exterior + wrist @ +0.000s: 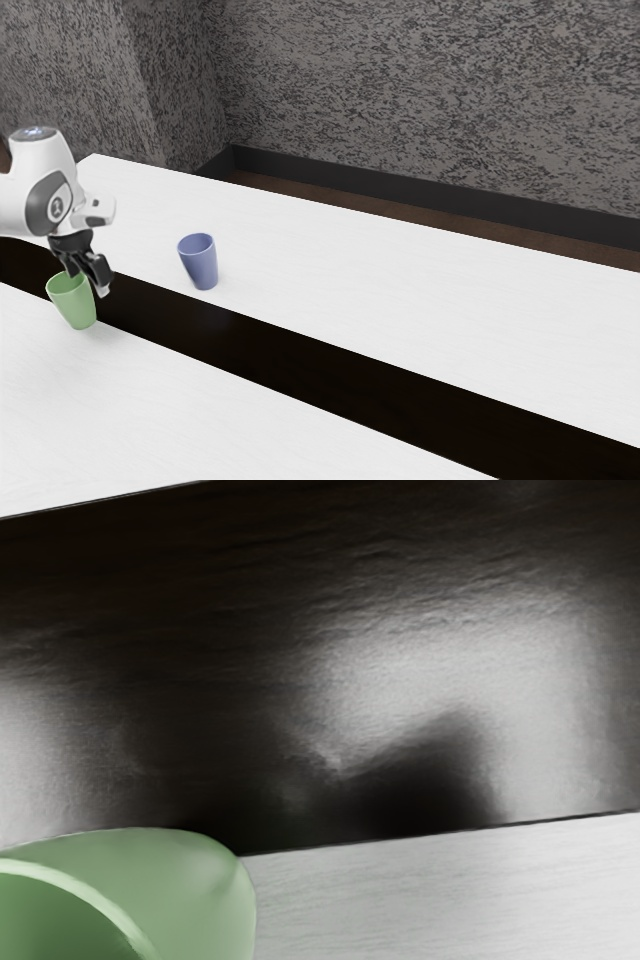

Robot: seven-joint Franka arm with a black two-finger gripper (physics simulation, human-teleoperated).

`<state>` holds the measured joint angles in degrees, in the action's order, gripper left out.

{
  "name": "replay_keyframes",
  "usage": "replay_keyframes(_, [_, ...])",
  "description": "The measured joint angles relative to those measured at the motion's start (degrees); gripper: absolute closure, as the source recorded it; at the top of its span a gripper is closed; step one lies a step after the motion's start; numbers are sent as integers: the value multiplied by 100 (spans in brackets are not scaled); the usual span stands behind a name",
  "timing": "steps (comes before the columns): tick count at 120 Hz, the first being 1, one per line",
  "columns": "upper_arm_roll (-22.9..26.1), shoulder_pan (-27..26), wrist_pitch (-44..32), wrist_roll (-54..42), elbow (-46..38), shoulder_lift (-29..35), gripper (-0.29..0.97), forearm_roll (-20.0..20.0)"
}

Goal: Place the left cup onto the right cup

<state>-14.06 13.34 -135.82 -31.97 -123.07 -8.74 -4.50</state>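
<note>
A green cup (72,300) is at the exterior view's left, slightly tilted, over the near edge of the dark strip. My black gripper (86,279) comes down onto its rim, one finger outside the wall on the exterior view's right side and the other at the rim, and it is still open. In the wrist view the green cup (120,895) looms blurred right under my hand. A blue cup (198,260) stands upright on the far white tabletop (420,290), to the exterior view's right of the gripper and apart from it.
A glossy dark strip (300,365) runs diagonally between the far white surface and the near white surface (130,420); the dark strip (320,680) also lies below my hand. A speckled grey wall (420,90) stands behind the table.
</note>
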Motion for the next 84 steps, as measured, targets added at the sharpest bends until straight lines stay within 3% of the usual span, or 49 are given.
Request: replay_keyframes(84, [1, -8, -297, -176, -52, -255, 0, 249])
